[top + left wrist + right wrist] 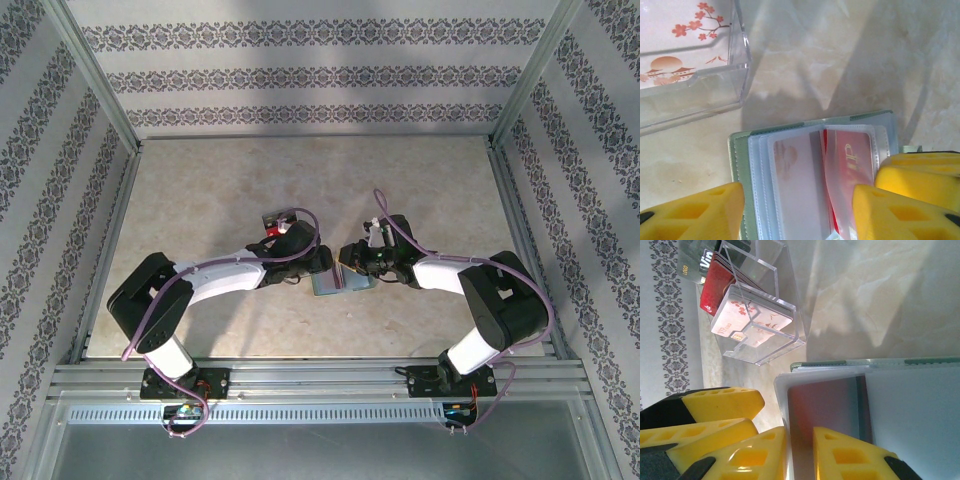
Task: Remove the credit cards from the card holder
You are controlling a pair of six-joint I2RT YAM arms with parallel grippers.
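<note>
Card holder (790, 175) lies open on the worktop (840, 50) midway between the two arms, just beside the clear tray (740, 75), its clear sleeves (765, 200) fanned upward. A red card (855, 160) sits inside one sleeve, not yet drawn out.

The right end effector (800, 440) is nearly closed, and in its wrist view the pads stand a little apart at the edge of a frosted sleeve with a reddish card showing through. A grip there would most likely pin the holder so the soft panels cannot slide or fold while a card is pulled.

The left end effector (797, 200) stands open, fingers well apart and straddling the sleeves, holding nothing. It seems lined up to close on the red card or its sleeve.

From above, the left arm (215, 280) and right arm (470, 280) both bow outward at the elbow, with forearms angled in low over the worktop so the wrists meet nearly nose to nose over the holder
</note>
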